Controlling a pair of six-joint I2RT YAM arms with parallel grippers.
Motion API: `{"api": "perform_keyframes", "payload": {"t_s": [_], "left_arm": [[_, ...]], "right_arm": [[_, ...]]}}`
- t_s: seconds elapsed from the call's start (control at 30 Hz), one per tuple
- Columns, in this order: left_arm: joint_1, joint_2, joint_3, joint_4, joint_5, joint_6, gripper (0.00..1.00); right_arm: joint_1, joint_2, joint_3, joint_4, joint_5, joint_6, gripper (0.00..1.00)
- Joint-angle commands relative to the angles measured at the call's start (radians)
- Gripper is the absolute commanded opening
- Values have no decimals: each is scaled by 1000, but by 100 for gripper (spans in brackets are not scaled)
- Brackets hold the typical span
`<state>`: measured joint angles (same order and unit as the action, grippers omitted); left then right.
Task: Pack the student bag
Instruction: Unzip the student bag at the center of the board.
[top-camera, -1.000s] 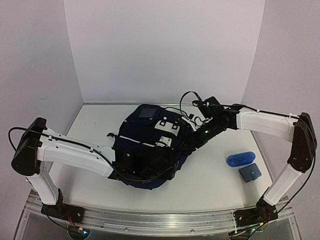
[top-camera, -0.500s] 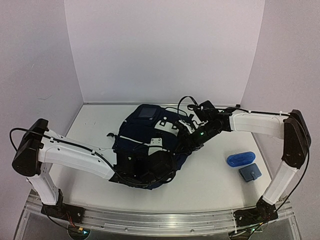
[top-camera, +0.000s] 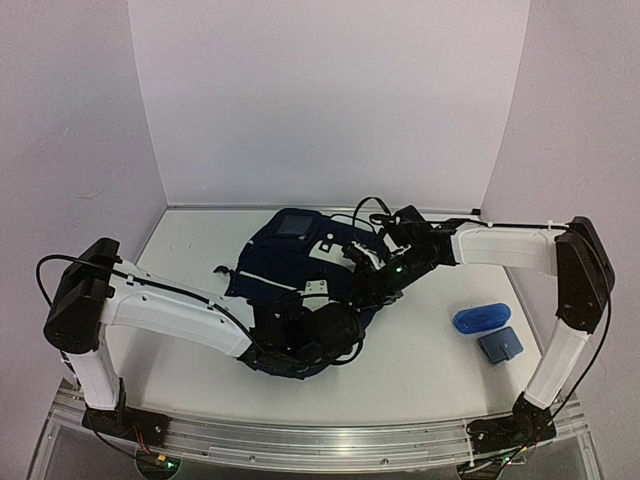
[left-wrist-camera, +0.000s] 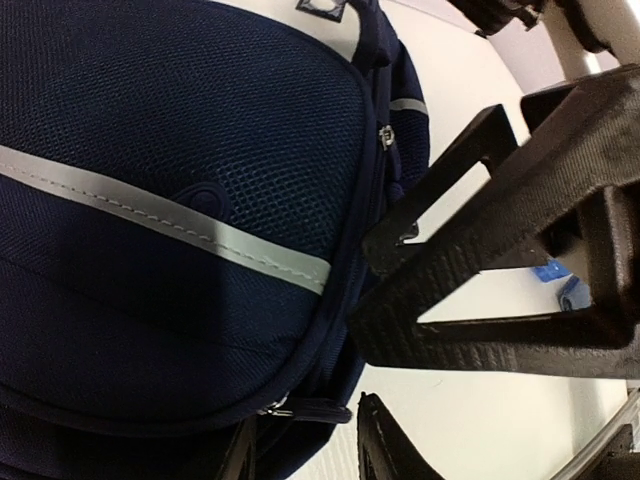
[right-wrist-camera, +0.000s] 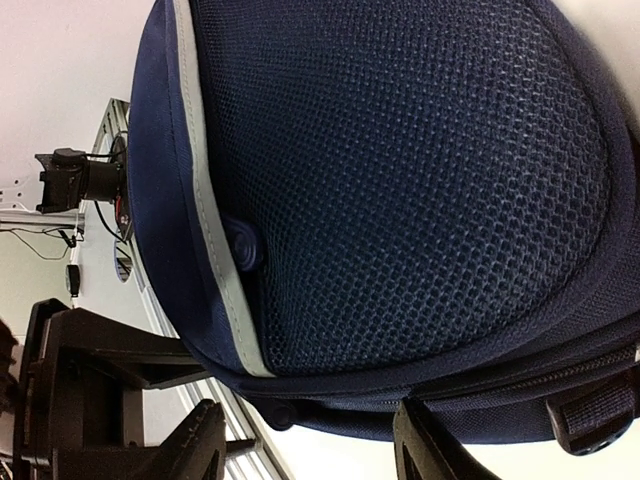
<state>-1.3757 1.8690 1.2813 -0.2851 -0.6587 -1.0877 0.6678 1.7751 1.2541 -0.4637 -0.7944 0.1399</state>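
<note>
Student bag (top-camera: 290, 275), navy, lies flat near the centre of the white surface (top-camera: 430, 350), its top toward 12 o'clock. A white patch (top-camera: 335, 250) with dark dots shows on its upper right, toward 1 o'clock. Left arm reaches across the near side of the bag, and the left end effector (top-camera: 335, 328) sits at the bag's 5 o'clock edge. Left wrist view: the navy mesh panel (left-wrist-camera: 250, 110) is crossed by a pale grey stripe (left-wrist-camera: 170, 215), and a strap tab (left-wrist-camera: 305, 410) at the bag's rim lies between the two dark fingers (left-wrist-camera: 385, 450). The fingers stand apart on either side of the rim; cannot tell whether they are clenched on the fabric or only straddle it. Right arm comes in from 3 o'clock, with the right end effector (top-camera: 372, 290) at the bag's 3 o'clock edge, close to the left one. Right wrist view: its fingers (right-wrist-camera: 205, 435) are spread wide with the bag's rounded seam just at the tips; grasp or free, cannot tell. An oval blue pouch (top-camera: 480, 318) lies well apart from the bag toward 3 o'clock. A small grey-blue square item (top-camera: 500, 346) lies just beside it, at its 5 o'clock.
</note>
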Motion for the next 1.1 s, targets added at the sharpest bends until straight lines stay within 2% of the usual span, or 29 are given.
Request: {"api": "perform_keyframes", "payload": {"t_s": [0.0, 0.27, 0.37, 0.57, 0.77, 0.97, 1.07], "left_arm": [[38, 24, 64, -57, -2, -64, 29], [30, 16, 86, -67, 21, -9, 1], [17, -6, 85, -81, 36, 10, 0], [10, -73, 45, -156, 62, -3, 0], [11, -165, -4, -148, 92, 60, 0], [17, -206, -3, -180, 174, 74, 0], [31, -212, -4, -192, 234, 98, 0]], "right_arm": [[-5, 21, 23, 39, -20, 25, 56], [-4, 62, 55, 43, 20, 47, 51], [-5, 71, 68, 43, 66, 49, 45], [-6, 69, 82, 42, 152, 47, 26], [-9, 61, 82, 40, 185, 39, 0], [-13, 40, 77, 40, 214, 23, 0], [-13, 20, 77, 39, 182, -5, 0]]}}
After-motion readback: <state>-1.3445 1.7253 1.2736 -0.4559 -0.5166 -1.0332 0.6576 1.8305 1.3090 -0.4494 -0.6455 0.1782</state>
